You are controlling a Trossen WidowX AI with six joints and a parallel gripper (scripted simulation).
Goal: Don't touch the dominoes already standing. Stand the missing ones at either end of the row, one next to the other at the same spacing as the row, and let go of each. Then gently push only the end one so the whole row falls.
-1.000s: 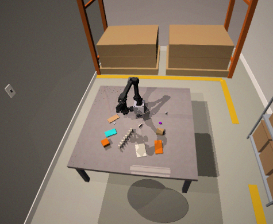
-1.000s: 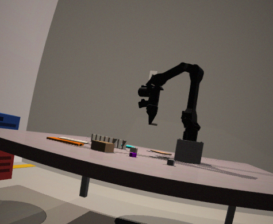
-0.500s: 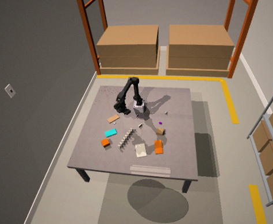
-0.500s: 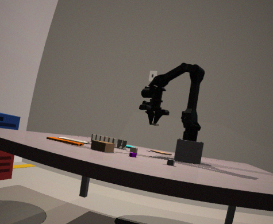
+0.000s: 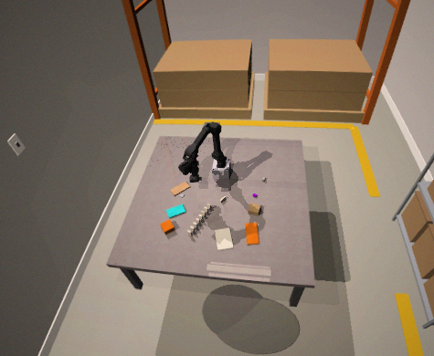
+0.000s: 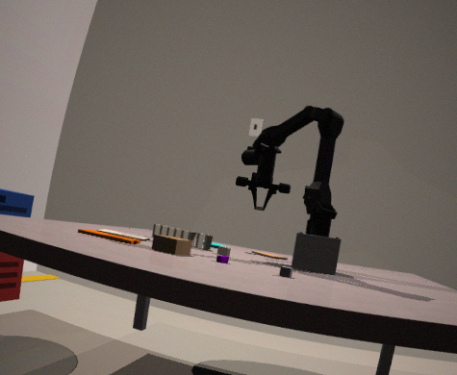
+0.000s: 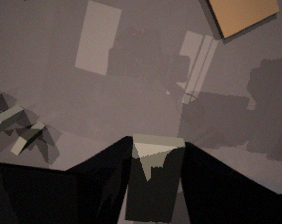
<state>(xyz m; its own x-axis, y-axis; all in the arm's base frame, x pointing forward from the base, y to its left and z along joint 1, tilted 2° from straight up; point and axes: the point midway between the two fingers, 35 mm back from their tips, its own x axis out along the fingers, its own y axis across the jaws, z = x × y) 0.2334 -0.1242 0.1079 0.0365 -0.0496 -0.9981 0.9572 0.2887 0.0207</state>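
Observation:
My gripper (image 5: 195, 179) (image 6: 260, 208) (image 7: 156, 147) is shut on a pale grey domino (image 7: 154, 187), held high above the table near the tan board. The row of standing pale dominoes (image 5: 199, 220) (image 6: 200, 240) runs diagonally near the middle of the table. Part of the row shows at the left edge of the wrist view, below and away from the held domino. Another domino (image 5: 223, 199) (image 6: 223, 251) lies apart from the row, to the right of its far end in the top view.
Around the row are a tan board (image 5: 180, 188) (image 7: 247, 15), a teal board (image 5: 175, 211), an orange block (image 5: 167, 226), a cream board (image 5: 224, 239), an orange board (image 5: 252, 234) and a brown block (image 5: 254, 209) (image 6: 165, 243). A small purple block (image 5: 255, 195) (image 6: 222, 259) lies near the loose domino.

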